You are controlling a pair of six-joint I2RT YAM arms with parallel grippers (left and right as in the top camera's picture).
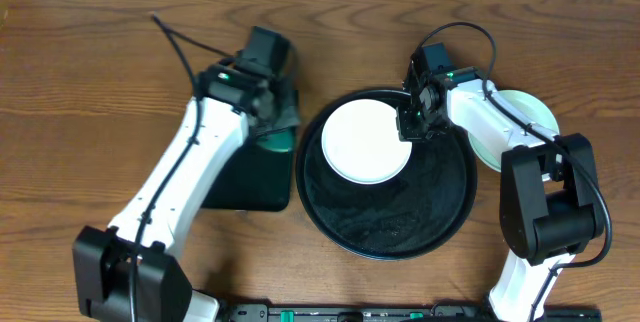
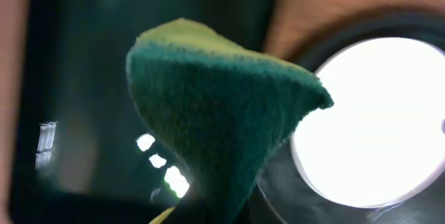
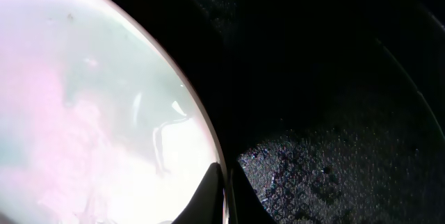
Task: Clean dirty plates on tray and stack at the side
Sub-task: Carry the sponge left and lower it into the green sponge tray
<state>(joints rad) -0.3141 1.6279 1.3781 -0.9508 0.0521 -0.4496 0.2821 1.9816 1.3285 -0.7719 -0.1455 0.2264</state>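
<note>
— Right claw (image 1: 412, 127): what is it doing?
— It is pinched on the rim of the white plate (image 1: 365, 142), which lies in the upper left of the black tray (image 1: 400, 232).
— And the left claw (image 1: 275, 112)?
— Clenched on a green sponge (image 2: 222, 113), above the small dark green tray (image 1: 240, 177).
— How far along?
— Pale green plates (image 1: 530, 112) sit on the desk (image 1: 100, 62) beside the black tray, partly under the right arm. I'd judge only the white one remains to wipe and stack.
</note>
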